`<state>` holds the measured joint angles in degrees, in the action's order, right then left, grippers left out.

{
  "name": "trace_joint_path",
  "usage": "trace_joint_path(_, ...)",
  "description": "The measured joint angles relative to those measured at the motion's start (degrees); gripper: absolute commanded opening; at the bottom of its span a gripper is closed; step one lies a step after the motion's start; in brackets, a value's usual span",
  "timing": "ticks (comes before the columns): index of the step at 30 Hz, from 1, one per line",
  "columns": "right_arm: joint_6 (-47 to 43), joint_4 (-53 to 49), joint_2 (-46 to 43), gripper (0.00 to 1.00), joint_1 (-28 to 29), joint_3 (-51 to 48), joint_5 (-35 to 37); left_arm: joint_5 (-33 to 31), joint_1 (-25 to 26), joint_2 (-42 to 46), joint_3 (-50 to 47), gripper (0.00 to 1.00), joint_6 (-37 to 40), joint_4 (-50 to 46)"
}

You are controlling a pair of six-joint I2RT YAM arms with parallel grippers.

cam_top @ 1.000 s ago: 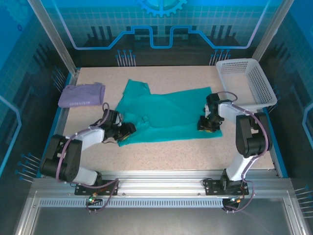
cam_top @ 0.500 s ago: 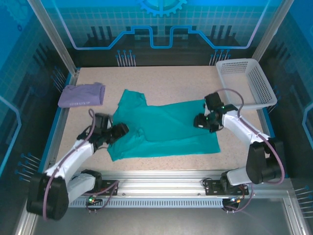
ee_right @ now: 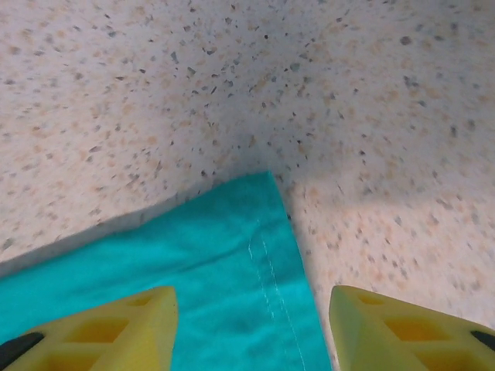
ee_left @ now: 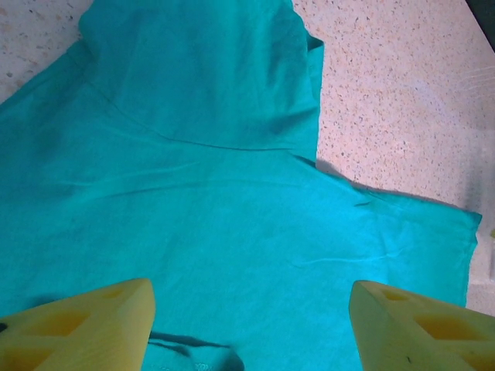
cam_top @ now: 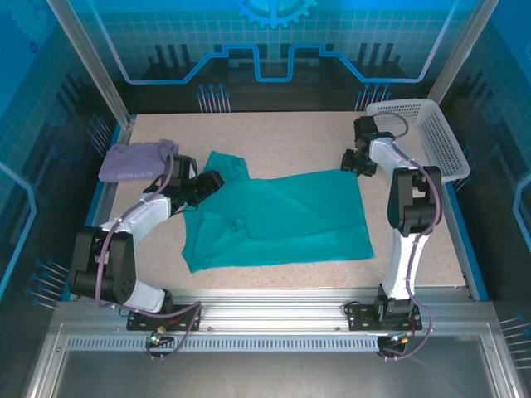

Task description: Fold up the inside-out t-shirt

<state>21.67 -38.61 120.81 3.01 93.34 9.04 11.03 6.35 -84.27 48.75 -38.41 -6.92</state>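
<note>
Hovering spread and empty over the t-shirt (cam_top: pixel 282 217), left gripper (cam_top: pixel 209 180) and right gripper (cam_top: pixel 349 161) risk pinching one layer, or missing the far corner, skewing the fold.

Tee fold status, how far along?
Done: t-shirt spread flat, near side folded in over the body. In hand: left gripper open over the sleeve end, right gripper open over a hemmed corner, neither gripping cloth. Left: the far side's fold and the ones after it.
</note>
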Motion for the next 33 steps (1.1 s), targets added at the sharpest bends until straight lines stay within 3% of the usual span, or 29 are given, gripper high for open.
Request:
trace_joint_path(19, -3.43, -9.86, 12.28, 0.48, -0.09, 15.43, -2.01, 1.49, -0.26, -5.16, 1.60, 0.69, 1.51, 1.31)
trace_joint_path(27, -5.27, -12.37, 13.57, 0.25, -0.79, 17.94, -2.19, 1.84, -1.07, -7.69, 3.41, 0.68, 1.92, 1.29)
trace_joint_path(33, -7.15, -12.09, 13.62, 0.11, -0.83, 18.03, -3.61, 1.49, -2.51, -13.94, 10.27, 0.68, 1.97, 0.52)
